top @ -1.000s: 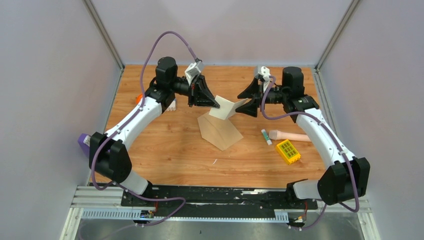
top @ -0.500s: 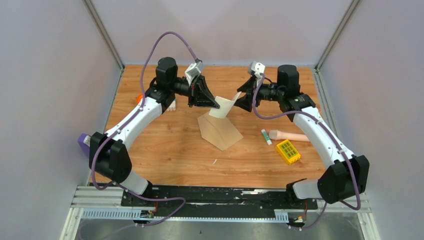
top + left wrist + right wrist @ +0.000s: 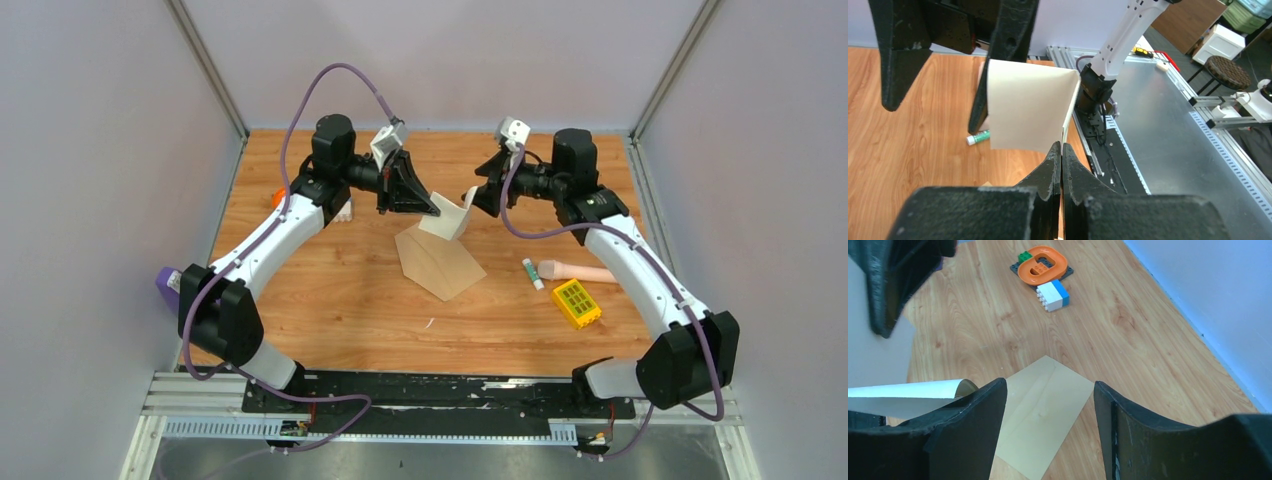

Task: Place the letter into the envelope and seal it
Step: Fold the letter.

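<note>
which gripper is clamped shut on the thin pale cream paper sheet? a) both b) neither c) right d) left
d: the left gripper has its fingertips pressed together on the edge of the thin pale cream paper sheet, while the right gripper stands with its jaws wide apart.

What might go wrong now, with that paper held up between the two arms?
The left tool pinches the letter by only one edge, so the sheet could slip or tear. Its free side curls at the open right tool, so it may crease. The envelope lies flat and unheld, so pushing the letter in could slide it.
</note>
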`<action>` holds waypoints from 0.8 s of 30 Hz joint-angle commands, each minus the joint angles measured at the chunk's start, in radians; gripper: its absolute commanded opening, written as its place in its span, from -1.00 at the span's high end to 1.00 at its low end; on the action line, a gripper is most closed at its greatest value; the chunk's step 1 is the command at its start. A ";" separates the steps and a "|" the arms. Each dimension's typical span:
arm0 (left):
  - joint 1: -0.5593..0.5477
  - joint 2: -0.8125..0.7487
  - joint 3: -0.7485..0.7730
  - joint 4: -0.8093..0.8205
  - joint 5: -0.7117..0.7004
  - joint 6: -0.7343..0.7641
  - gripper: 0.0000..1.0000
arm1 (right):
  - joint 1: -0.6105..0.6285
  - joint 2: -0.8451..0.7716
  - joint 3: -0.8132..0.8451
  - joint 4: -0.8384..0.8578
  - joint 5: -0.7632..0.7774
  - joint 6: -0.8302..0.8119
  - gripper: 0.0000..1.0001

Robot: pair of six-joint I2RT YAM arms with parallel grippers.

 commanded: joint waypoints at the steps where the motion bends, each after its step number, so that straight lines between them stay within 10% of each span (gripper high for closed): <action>1: -0.004 -0.023 0.000 -0.028 -0.055 0.047 1.00 | 0.052 -0.041 0.004 0.051 0.009 0.040 -0.31; 24: -0.007 -0.005 -0.051 0.090 -0.144 -0.031 1.00 | 0.088 0.056 0.043 0.097 0.154 0.170 -0.33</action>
